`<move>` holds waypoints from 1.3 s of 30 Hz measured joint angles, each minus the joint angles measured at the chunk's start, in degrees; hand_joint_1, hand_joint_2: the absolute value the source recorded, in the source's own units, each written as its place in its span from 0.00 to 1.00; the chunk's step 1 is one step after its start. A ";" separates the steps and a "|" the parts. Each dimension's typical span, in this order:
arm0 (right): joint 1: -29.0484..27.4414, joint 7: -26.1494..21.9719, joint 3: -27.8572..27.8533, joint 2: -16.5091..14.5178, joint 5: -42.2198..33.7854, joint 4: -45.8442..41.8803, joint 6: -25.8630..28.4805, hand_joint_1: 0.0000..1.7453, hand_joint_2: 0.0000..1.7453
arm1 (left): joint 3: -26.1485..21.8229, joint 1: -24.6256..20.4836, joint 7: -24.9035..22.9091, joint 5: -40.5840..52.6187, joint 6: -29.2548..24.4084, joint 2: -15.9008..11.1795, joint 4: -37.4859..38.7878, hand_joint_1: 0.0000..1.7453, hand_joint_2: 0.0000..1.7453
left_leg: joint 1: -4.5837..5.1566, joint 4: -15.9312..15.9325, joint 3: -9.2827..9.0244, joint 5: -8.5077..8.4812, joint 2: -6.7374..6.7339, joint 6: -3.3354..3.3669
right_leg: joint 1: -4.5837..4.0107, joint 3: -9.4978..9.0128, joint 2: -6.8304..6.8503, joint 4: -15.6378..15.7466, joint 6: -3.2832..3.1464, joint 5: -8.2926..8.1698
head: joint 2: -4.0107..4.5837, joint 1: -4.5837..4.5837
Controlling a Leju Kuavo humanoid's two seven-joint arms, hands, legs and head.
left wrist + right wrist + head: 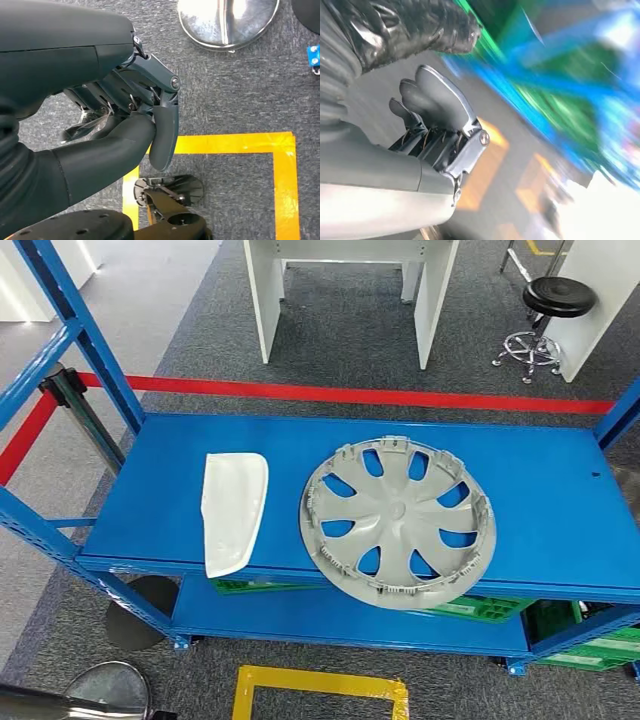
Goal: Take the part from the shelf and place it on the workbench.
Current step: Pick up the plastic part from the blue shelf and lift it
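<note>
The white part (232, 510) lies flat on the top level of the blue shelf (543, 500), at about 9 o'clock from the grey wheel cover (398, 520) and apart from it. The part's long axis runs from 12 o'clock to 6 o'clock in the head view; its broader end points toward 12 o'clock and its narrower end reaches the shelf's front edge.

The left hand (124, 125) hangs over grey carpet beside yellow floor tape (234, 143), well apart from the part; its fingers (165, 130) are curled in on nothing. The right hand (440, 125) appears in a blurred view, fingers curled in, holding nothing.
</note>
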State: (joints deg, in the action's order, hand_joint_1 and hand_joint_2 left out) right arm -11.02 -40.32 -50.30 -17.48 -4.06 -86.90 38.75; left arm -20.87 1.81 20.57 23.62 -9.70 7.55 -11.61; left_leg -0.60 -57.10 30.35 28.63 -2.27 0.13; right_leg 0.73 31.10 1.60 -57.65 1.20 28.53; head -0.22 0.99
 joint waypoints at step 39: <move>-19.30 4.29 60.67 19.56 27.32 -18.09 -14.70 0.00 1.00 | -5.29 -0.74 -0.57 3.56 0.99 -0.51 0.00 0.34 1.00 | -0.02 0.00 -0.20 0.00 -0.22 -0.01 | -0.02 -0.03 -0.20 0.01 0.03 -0.08 | 0.02 -0.02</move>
State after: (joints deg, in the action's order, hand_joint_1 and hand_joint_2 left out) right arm -30.32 -36.03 10.37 2.09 23.26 -104.99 24.05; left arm -26.16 1.07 20.00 27.17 -8.72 7.04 -11.61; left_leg -0.62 -57.10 30.15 28.63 -2.49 0.12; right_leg 0.72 31.07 1.40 -57.63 1.23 28.45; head -0.20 0.98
